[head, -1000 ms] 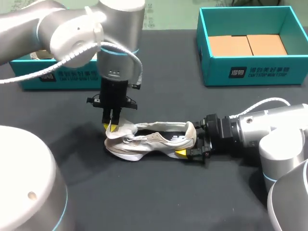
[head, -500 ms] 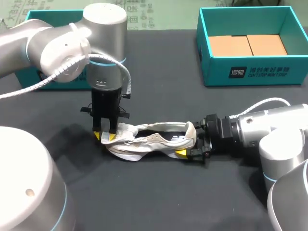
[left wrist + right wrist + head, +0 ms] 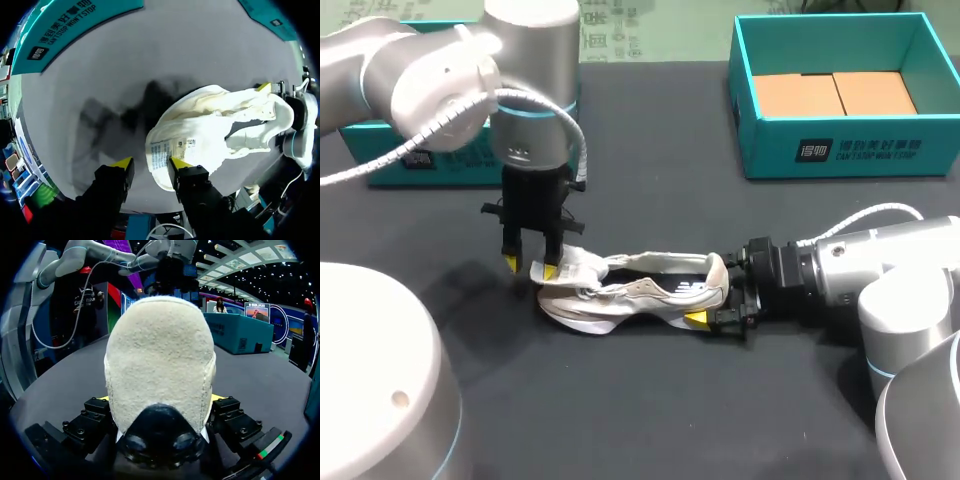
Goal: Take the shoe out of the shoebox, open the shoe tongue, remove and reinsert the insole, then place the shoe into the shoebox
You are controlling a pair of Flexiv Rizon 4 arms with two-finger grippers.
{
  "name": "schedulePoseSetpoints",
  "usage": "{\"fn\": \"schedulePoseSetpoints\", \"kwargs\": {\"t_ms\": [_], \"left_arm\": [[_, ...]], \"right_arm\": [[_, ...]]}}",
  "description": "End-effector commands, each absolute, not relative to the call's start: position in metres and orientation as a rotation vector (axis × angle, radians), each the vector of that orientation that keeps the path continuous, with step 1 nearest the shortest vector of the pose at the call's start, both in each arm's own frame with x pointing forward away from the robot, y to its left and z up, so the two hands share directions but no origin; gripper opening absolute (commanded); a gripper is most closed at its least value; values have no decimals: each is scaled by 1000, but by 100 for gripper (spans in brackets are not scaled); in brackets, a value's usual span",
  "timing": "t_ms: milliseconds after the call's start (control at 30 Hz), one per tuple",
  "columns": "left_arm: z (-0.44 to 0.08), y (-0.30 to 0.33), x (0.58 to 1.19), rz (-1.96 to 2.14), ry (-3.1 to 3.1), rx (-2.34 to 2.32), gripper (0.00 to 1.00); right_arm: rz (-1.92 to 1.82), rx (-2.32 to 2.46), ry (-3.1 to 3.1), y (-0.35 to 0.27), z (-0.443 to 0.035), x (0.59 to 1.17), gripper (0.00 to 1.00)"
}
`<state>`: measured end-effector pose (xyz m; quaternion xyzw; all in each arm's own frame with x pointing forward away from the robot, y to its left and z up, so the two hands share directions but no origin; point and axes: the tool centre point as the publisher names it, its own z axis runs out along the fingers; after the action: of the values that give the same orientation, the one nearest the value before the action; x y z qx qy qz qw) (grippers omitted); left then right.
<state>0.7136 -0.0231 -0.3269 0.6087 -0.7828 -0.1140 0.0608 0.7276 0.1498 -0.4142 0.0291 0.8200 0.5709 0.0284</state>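
A cream shoe (image 3: 630, 295) stands on its sole on the dark table, its toe towards my left arm. Its tongue (image 3: 575, 265) is pulled out and folded forward, label side up (image 3: 172, 145). My left gripper (image 3: 530, 267) hangs open just above the toe end; the tongue lies against one fingertip (image 3: 180, 163) and its labelled edge shows in the gap. My right gripper (image 3: 712, 295) is shut on the shoe's heel (image 3: 160, 355), with a finger on each side. The teal shoebox (image 3: 840, 150) stands at the back right.
A second teal box (image 3: 380, 165) (image 3: 75, 20) sits at the back left behind my left arm, also seen ahead of the left gripper. Brown cardboard (image 3: 835, 95) lines the shoebox floor. Bare dark table lies between the shoe and both boxes.
My left gripper opened, let go of the tongue and shifted left and slightly down. The tongue stays pulled out. The right arm and the shoe have not moved.
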Motion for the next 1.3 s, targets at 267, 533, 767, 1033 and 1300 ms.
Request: {"fn": "schedulePoseSetpoints", "kwargs": {"t_ms": [267,533,767,1033,1300], "left_arm": [[-225,-55,698,-19,-2505,1575,45],[-190,-107,691,90,-2639,1196,27],[-191,-149,681,91,-2846,674,0],[-187,-165,696,6,-2905,170,0],[-187,-165,696,6,-2905,170,0]], "right_arm": [[1757,90,2536,152,-417,726,0],[1757,90,2536,152,-417,726,0],[1757,90,2536,152,-417,726,0],[1757,90,2536,152,-417,726,0],[1757,90,2536,152,-417,726,0]]}}
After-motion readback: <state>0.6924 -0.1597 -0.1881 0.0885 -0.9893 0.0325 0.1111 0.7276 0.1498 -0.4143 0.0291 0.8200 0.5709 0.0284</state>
